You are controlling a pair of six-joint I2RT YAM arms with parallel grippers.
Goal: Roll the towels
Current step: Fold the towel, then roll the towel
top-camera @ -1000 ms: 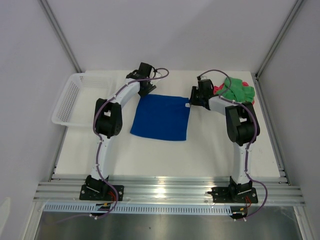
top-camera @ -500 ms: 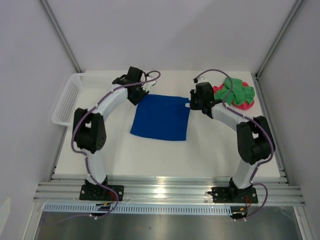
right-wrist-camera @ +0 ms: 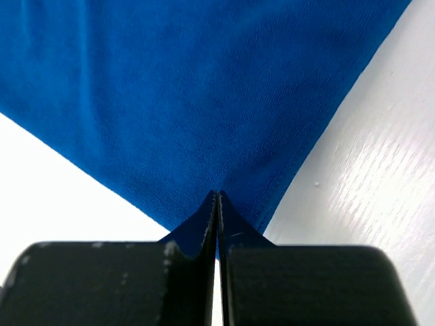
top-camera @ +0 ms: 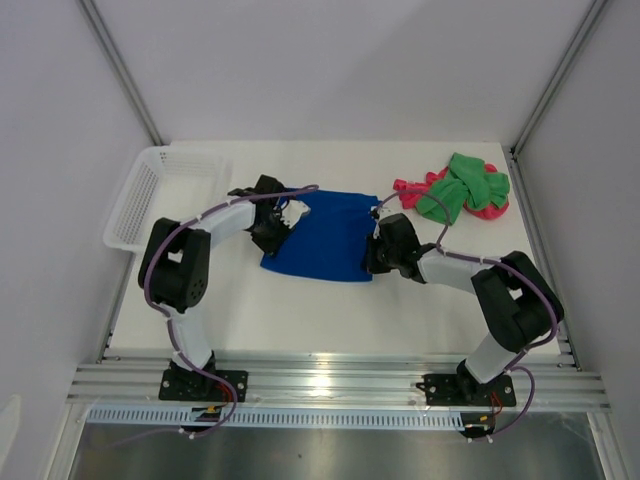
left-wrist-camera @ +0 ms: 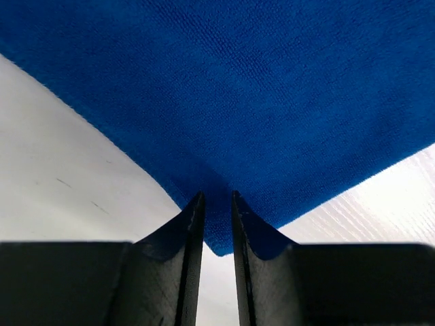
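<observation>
Blue towel (top-camera: 330, 240) is spread flat on the table (top-camera: 330, 320), mid-scene, directly between the two grippers. Left gripper (top-camera: 283, 214) is set at the towel's left side, toward the near corner. In the left wrist view its jaws are nearly together, with a blue corner lying flat beneath the narrow gap, not yet pinched. Right gripper (top-camera: 374, 250) is set at the towel's right edge. In the right wrist view its jaws are fully closed, tip to tip, on a corner of the same cloth.

The towel therefore runs left to right from one gripper to the other, so the roll axis is judged to lie left to right, with the cloth rolled along the near-far direction. Neither arm is nearer, since both are already on the towel. An even pull from both sides is judged necessary, or the roll will skew.

Green towel (top-camera: 465, 188) and pink towel (top-camera: 410, 187) are heaped together at far right, not yet rolled. Basket (top-camera: 125, 215) is at far left, well apart.
</observation>
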